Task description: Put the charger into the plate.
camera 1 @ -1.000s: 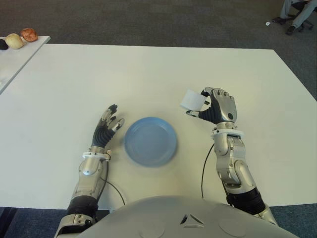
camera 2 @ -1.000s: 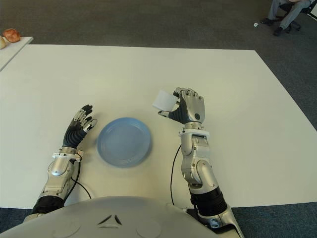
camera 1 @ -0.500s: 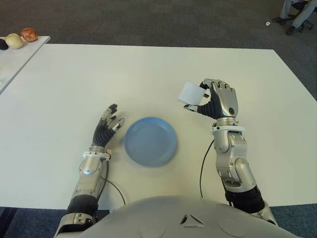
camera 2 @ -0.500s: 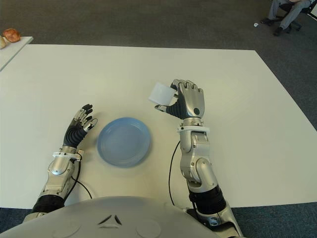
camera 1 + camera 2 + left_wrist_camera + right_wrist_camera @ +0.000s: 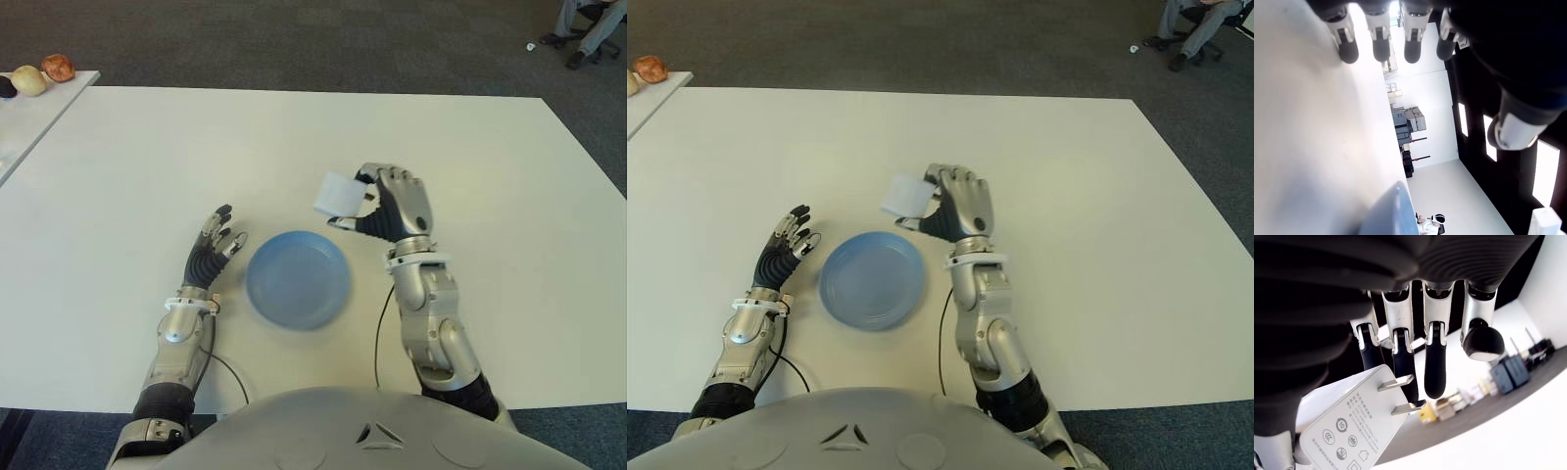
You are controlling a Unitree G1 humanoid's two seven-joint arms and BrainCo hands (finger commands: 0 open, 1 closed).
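A white block charger is held off the table in my right hand, just above and to the right of the blue plate. Up close in the right wrist view, the charger shows its two metal prongs, with the fingers curled around it. The plate has nothing in it. My left hand shows left of the plate, its fingers stretched out and holding nothing.
The white table spreads wide around the plate. A side table at the far left carries round food items. A cable trails from my right forearm. A seated person's legs show at the far right corner.
My right hand has carried the charger leftward, from well right of the plate to near its upper right rim. The left hand has not moved.
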